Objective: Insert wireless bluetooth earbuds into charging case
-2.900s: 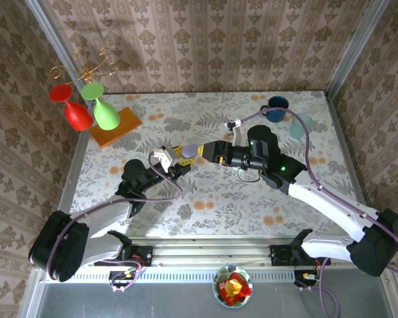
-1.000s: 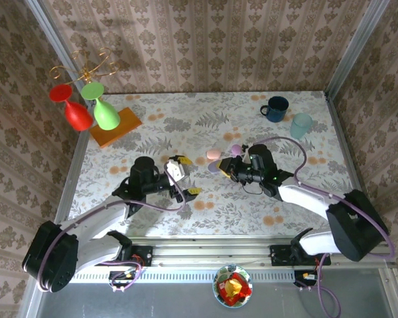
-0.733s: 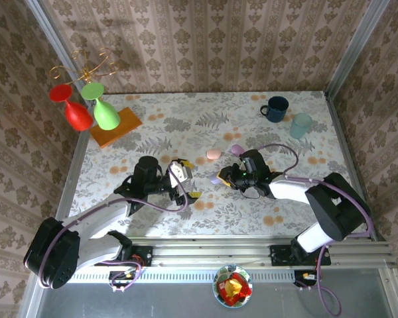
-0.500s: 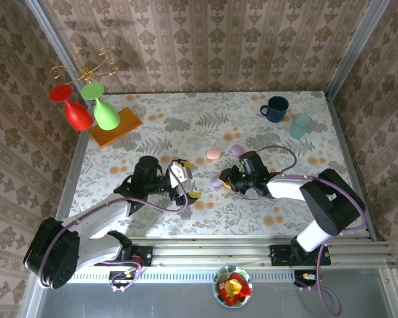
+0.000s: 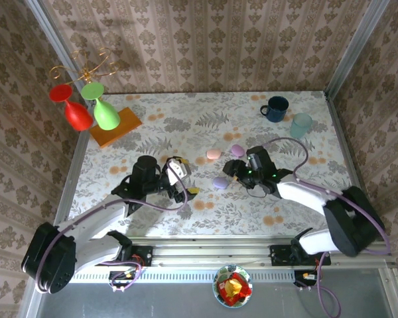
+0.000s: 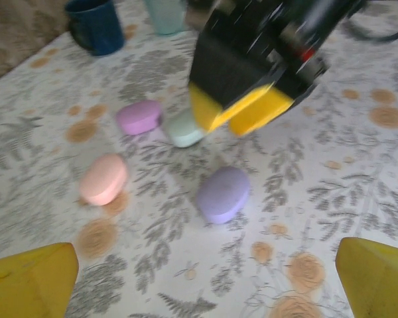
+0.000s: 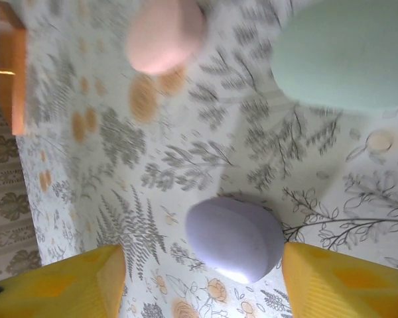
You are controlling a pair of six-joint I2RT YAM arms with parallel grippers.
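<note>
Judging by what lies out, you seem to have done the insertion. The lilac case (image 6: 223,193) is shut, a smooth matte pebble with no parted seam, and you cannot tell whether earbuds sit inside. It lies flat near the middle of the table (image 5: 186,112), on the near-edge side of the mint case (image 6: 184,129), mauve case (image 6: 138,117) and pink case (image 6: 103,179), all of them closed as well. Your right gripper (image 6: 231,114) hangs just beside and above it, jaws parted, gripping nothing. Your left gripper (image 6: 204,252), near the middle of the table, stands spread wide and empty.
</note>
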